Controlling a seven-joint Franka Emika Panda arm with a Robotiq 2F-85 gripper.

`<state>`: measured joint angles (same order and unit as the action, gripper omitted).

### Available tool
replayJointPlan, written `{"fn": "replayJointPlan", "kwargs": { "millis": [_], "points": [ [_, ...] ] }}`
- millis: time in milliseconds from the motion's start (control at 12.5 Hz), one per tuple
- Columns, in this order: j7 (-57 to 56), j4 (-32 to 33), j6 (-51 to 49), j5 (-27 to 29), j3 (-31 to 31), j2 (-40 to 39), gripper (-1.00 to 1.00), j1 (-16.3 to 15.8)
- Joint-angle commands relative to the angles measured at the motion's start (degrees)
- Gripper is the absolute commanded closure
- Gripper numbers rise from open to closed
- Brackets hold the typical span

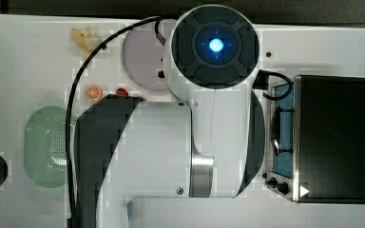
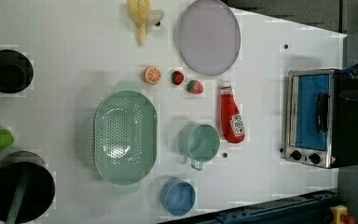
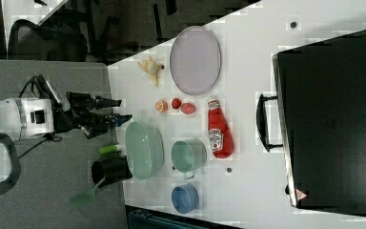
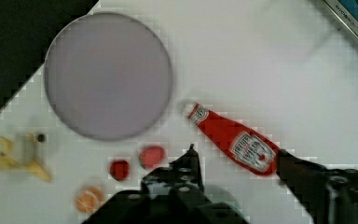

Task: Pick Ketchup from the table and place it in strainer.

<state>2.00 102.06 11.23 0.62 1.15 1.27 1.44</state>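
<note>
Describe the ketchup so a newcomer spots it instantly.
In the left view, find the toaster oven at the table's right. Just left of it, the ketchup bottle lies flat beside the green mug. It is the only long red item; the strawberry is small and round.

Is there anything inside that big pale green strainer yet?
No. In the left view the strainer holds nothing, only its patch of small holes. The ketchup bottle lies on the table beside the green mug. In the top view, the arm covers part of the strainer.
</note>
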Motion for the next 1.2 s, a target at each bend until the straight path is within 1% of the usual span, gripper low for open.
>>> {"fn": "replayJointPlan", "kwargs": {
  "millis": [80,240,480,720,960,1200],
  "points": [
    [-1.06,3.57,-7.71,0.63,3.67,10.06,-0.59,5.94],
    [-1.14,4.71,-7.14,0.63,3.85,9.55,-0.99,5.89],
    [-2.03,8.94,-3.52,0.63,4.32,8.13,-1.0,5.88],
    [-4.28,14.05,2.17,0.63,4.99,6.12,-1.0,5.78],
    [-16.25,18.93,8.41,0.62,5.64,4.18,-1.0,5.75],
    [-34.3,24.86,14.88,0.2,5.84,3.19,-1.0,5.76]
  ]
}}
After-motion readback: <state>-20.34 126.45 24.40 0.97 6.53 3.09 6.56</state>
